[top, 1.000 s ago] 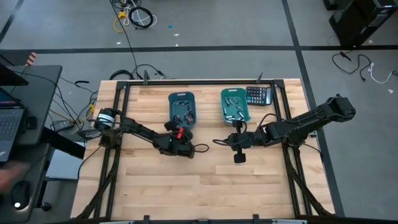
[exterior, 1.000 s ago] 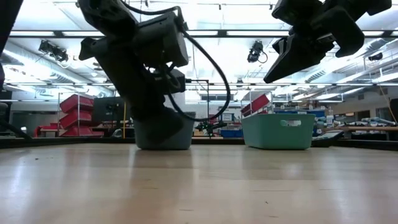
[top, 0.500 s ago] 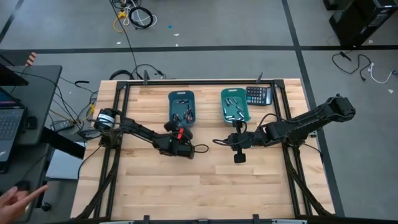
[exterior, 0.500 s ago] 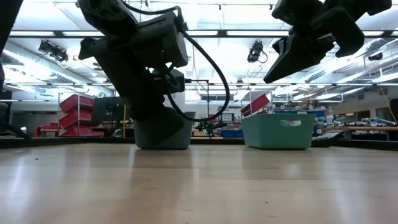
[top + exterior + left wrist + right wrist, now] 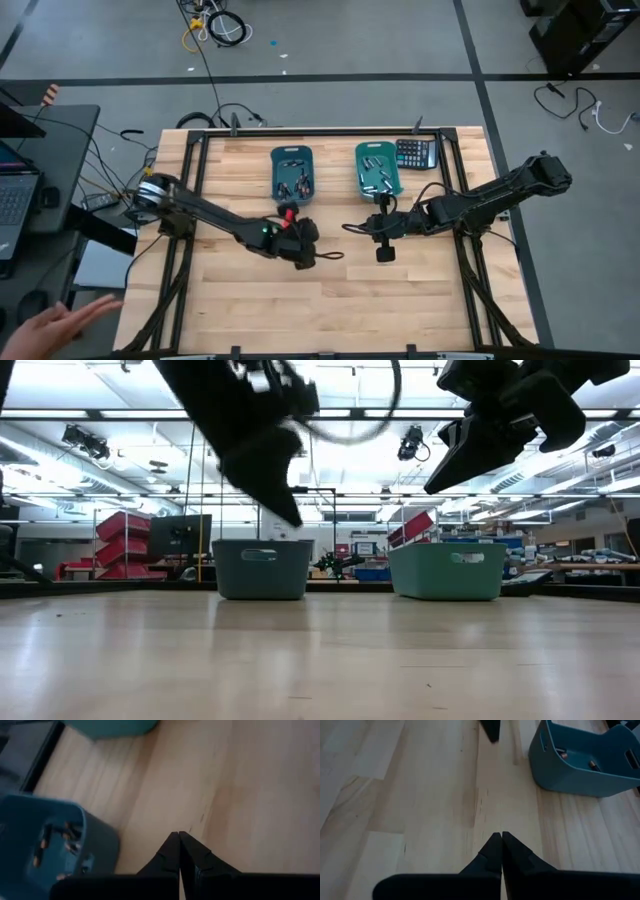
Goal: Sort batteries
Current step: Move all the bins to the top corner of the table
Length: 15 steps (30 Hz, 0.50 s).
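A person's hand (image 5: 62, 322) shows at the far left, off the pale wooden plank counter (image 5: 330, 300). The left tool (image 5: 306, 240), dark two-finger tip, hovers over bare wood just in front of the left teal plastic bin (image 5: 293, 175). Its fingers are pressed together and hold nothing; the left wrist view shows them meeting at a point over bare planks.

The batteries (image 5: 295, 183), small grey and dark cylindrical cells, lie inside that left bin. More of them sit in the right teal plastic bin (image 5: 378, 168), further back on the counter. None shows loose on the wood, so the sorting looks finished or close to it.

A black calculator (image 5: 417, 153) sits just beside the right bin and is not part of the sort.

The right tool (image 5: 384, 252) hangs over open counter in front of the right bin, fingers together and empty. The left arm is moving, while the right seems parked clear of the bins, probably so nothing gets knocked.
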Motion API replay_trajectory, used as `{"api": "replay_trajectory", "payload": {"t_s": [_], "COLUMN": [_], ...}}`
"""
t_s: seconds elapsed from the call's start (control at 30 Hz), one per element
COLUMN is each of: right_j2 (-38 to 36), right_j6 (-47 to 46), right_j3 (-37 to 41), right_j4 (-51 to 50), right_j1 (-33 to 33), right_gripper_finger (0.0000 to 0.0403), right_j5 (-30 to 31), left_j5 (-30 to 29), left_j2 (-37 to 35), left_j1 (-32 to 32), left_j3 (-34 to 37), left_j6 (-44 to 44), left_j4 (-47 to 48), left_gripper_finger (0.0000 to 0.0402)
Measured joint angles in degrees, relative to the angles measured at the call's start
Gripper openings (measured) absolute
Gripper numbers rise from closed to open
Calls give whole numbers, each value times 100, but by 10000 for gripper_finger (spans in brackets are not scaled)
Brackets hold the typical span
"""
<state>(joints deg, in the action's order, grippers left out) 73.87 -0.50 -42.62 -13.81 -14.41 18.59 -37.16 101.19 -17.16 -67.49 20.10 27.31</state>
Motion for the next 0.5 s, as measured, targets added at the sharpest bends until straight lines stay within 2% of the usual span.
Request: {"api": "replay_trajectory", "payload": {"t_s": [0.27, 0.5], "right_j2": [2, 4], "right_j6": [1, -1], "right_j3": [185, 558], "right_j4": [228, 665], "right_j1": [0, 107], "right_gripper_finger": [0, 0], "right_j5": [-2, -9], "left_j5": [161, 973], "left_j2": [-861, -1149], "left_j1": [191, 753], "left_j3": [73, 639], "left_j6": [-608, -837], "left_j4": [672, 357], "left_gripper_finger": [0, 0]}}
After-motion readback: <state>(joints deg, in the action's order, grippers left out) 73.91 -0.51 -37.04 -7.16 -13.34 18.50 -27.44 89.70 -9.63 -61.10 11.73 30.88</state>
